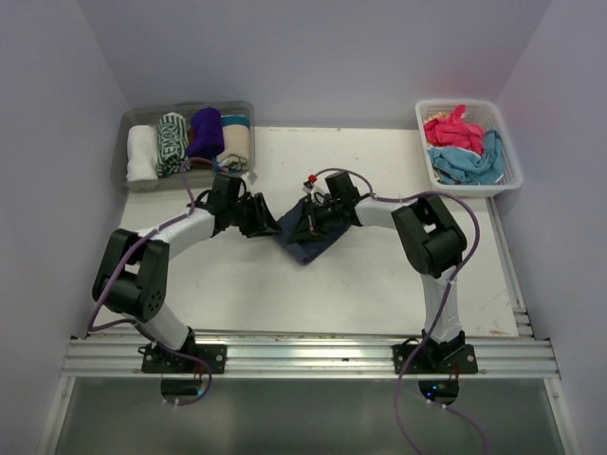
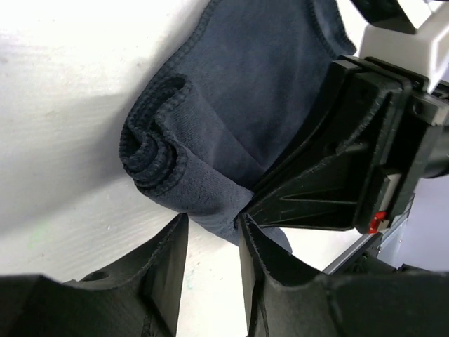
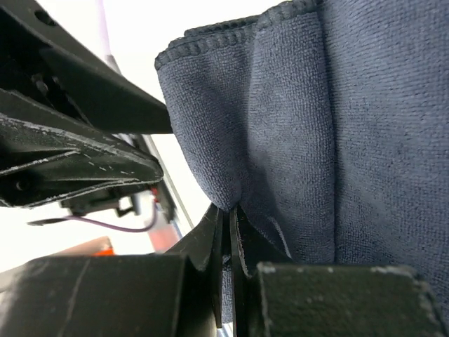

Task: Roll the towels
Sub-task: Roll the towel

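White tabletop [image 1: 379,284] under lilac walls carries a clear tub [image 1: 126,142] of rolled towels [image 1: 190,140] far left and a lattice basket [image 1: 509,142] of loose towels [image 1: 460,152] far right. Mid-table, between the arms, lies the navy towel [image 1: 305,242], one end curled into a short roll. The right gripper [image 3: 230,214] is clamped on a fold of it. The left gripper [image 2: 212,235] has its jaws narrowly apart at the towel's edge. Best to pin the flat end firmly, with the cloth taut, and turn the roll evenly.
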`<state>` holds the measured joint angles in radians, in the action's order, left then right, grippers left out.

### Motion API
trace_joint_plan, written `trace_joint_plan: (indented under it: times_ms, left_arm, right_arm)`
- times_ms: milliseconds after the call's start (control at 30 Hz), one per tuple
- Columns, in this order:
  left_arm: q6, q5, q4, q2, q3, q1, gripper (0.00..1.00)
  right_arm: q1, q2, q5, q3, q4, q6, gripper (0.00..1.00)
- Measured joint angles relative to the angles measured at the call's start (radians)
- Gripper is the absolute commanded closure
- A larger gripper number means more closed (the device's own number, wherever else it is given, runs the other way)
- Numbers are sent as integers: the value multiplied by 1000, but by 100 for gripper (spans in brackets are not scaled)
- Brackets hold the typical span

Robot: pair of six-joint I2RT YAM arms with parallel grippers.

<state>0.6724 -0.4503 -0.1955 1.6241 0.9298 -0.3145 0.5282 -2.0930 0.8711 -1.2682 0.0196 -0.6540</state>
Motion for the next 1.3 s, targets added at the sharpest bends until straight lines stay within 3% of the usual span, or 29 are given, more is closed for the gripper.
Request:
trace_joint_plan:
  times_ms: [500,600,633,667,867,900,1000,1300]
  left_arm:
    - [0,-24,30,174,126,-21,64]
    - [-1,-30,30,227,179,-23,64]
    - [-1,-33,29,243,194,-25,64]
    - [-1,-36,28,260,208,-26,64]
    - [-2,-39,15,276,227,-28,64]
    - [-2,-39,11,277,231,-28,64]
    - [-2,-35,-3,286,245,-28,64]
    - [-1,-27,-53,310,286,-29,63]
  right_arm:
    - [-43,-43,66,1,-97,-105,100]
    - [-52,-42,42,4,-84,-95,84]
    - [-56,-38,8,5,-61,-75,73]
    - [-58,-28,-23,5,-31,-56,67]
    - [-55,153,-248,40,171,81,56]
    - [-51,197,-288,43,201,106,48]
    - [-10,316,-447,43,283,194,39]
    - [400,417,-990,34,370,478,44]
